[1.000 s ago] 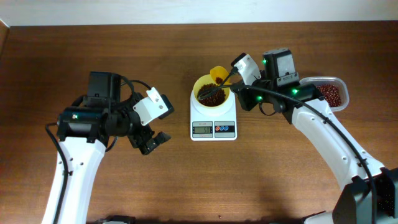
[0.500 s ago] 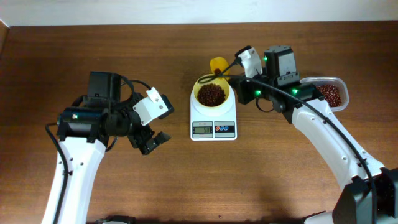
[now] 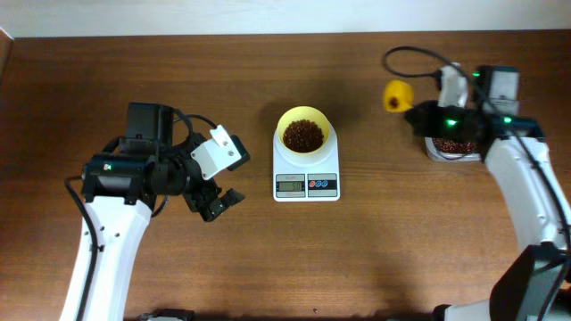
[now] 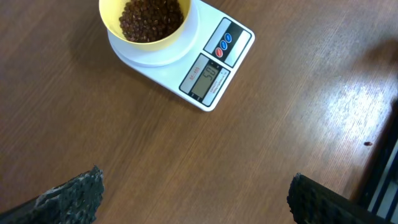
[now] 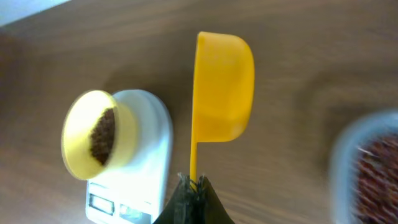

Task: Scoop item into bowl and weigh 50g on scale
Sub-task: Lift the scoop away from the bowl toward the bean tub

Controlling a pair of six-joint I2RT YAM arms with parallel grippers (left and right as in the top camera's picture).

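Here the scale [image 3: 306, 171] sits at the middle of the desk [image 3: 375, 250], with its display and coloured buttons on the near edge. The bowl [image 3: 282, 134] stands on the scale's platform, and the beans [image 3: 303, 135] lie in it as a dark heap that covers the bottom. In the left wrist view we see digits on the display, but they are too small for us to read with confidence.

Left of the scale and a little nearer than it, the left hand [image 3: 217, 203] hangs over bare desk, well apart from the scale. Its fingers [image 4: 71, 196] stand wide and nothing is between them.

Right of the scale and farther back, the right hand [image 5: 193, 185] is pinched tight on the end of the thin handle of a yellow scoop [image 3: 396, 94]. The scoop's cup points away from the hand, toward the scale's side of the desk. In the right wrist view the scoop stands clear of the bowl, and the bowl and scale show beyond it to the left.

Farther right of the scale, a clear container [image 3: 439, 152] holds more red-brown beans. The right arm passes over it and hides much of it from above. In the right wrist view it is only a blur at the right edge.
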